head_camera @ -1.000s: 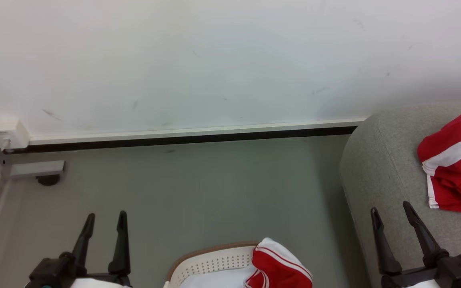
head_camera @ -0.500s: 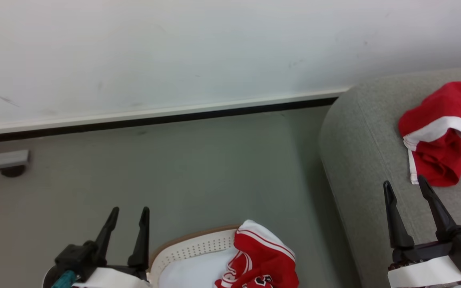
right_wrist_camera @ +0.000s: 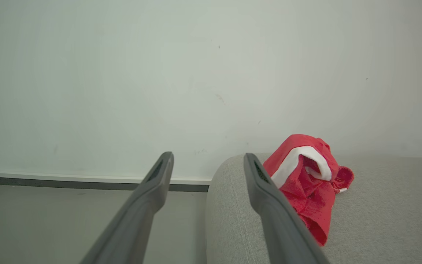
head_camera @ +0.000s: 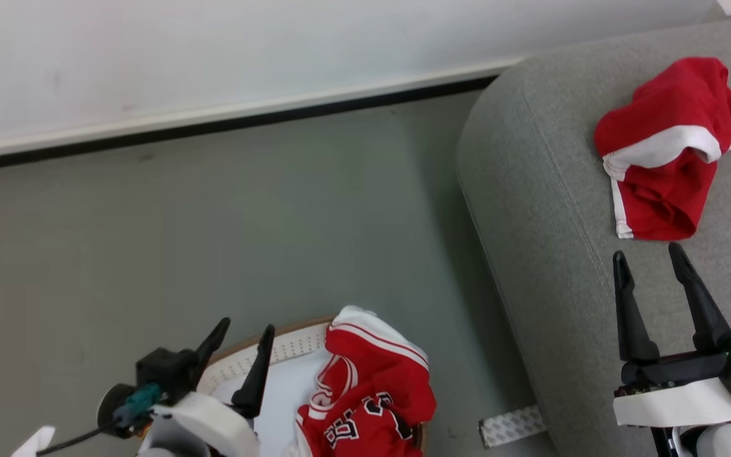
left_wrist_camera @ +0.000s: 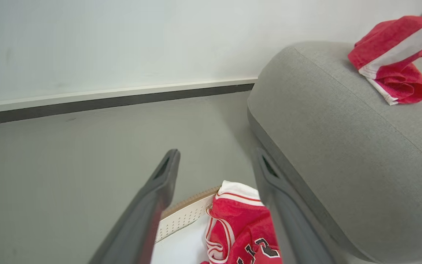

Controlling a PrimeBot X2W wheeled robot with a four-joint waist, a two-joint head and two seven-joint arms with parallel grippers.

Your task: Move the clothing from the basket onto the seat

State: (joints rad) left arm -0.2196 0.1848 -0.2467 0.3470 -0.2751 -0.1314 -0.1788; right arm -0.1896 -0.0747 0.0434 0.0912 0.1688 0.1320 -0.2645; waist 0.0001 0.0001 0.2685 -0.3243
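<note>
Since the earlier head frames the whole picture has swung down and to the right (a camera move, not a move of the things), so that more of the basket (head_camera: 296, 348) is brought in at the bottom centre; the left gripper (head_camera: 247, 325) has been tipped toward the basket's rim.

Head view: the left gripper is seen at the lower left with its fingers spread and nothing between them, over the basket's far left wall. The right gripper (head_camera: 647, 250), also spread and empty, is held at the lower right over the grey sofa (head_camera: 549, 222). A crumpled red jersey with black-and-white lettering (head_camera: 372, 393) is heaped in the basket on a pale plain cloth (head_camera: 286, 393), its white-striped edge draped over the rim. A red-and-white garment (head_camera: 664, 152) is already laid on the sofa at the upper right.

Left wrist view: the jersey (left_wrist_camera: 244, 227) is framed between the parted fingers at the bottom centre, with the sofa's rounded arm (left_wrist_camera: 324, 128) to the right.

Right wrist view: the garment on the sofa (right_wrist_camera: 302, 176) is seen just right of the parted fingers of the right gripper (right_wrist_camera: 208, 157).

The jersey is judged to be light, limp and somewhat slick. It is probably best pinched at a raised fold near its top, away from the pale cloth, which could otherwise be dragged out with it.
</note>
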